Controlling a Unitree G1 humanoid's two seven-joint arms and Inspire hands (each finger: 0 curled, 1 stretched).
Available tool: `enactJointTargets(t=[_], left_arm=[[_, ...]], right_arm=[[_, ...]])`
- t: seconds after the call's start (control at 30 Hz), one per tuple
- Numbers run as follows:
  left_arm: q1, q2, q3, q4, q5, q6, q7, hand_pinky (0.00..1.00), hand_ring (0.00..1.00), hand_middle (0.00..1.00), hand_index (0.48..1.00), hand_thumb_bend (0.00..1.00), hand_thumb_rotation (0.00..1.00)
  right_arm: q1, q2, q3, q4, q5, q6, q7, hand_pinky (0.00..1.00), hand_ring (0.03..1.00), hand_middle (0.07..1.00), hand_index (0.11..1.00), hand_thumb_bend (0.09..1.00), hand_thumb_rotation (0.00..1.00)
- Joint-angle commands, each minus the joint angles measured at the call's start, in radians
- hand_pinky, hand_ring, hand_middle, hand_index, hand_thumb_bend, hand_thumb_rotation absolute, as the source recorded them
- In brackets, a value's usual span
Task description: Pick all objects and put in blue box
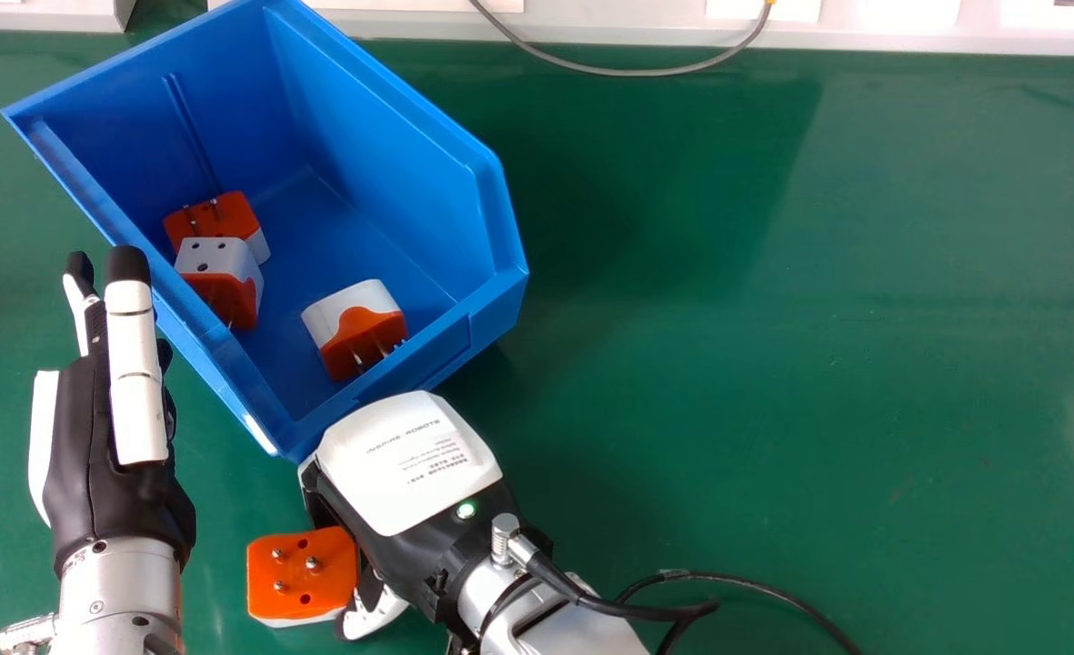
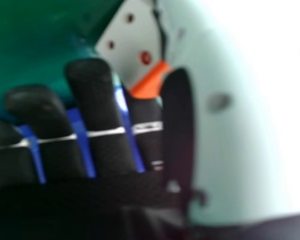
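right hand point(image 1: 405, 464) pinches an orange-and-white adapter point(image 1: 296, 578) between thumb and fingers; left hand point(image 1: 105, 455) has straight fingers.

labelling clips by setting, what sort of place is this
Probably a lab or test bench: a green tabletop, a blue box with plug adapters in it, and cabled robot arms working over them.

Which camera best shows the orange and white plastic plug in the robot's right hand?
The head view: the plug shows its orange face with metal pins. The right hand view shows its holed white side and some orange.
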Motion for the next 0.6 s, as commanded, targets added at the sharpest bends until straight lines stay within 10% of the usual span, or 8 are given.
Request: enactJointTargets(t=[0.0,0.57], left_arm=[[-0.014,0.012,0.002,-0.013,0.007,-0.009,-0.004,1.0,1.0,1.0,1.0,0.61,1.0],[-0.01,0.027,0.029,-0.029,-0.006,0.016,-0.012,1.0,1.0,1.0,1.0,0.61,1.0]], right_arm=[[0.05,0.025,0.005,0.004,0.004,0.029,0.046,0.11,0.159,0.253,0.478,0.498,0.13],[0.15,-0.057,-0.092,-0.244,0.067,0.055,0.211,0.13,0.187,0.453,0.483,0.516,0.01]])
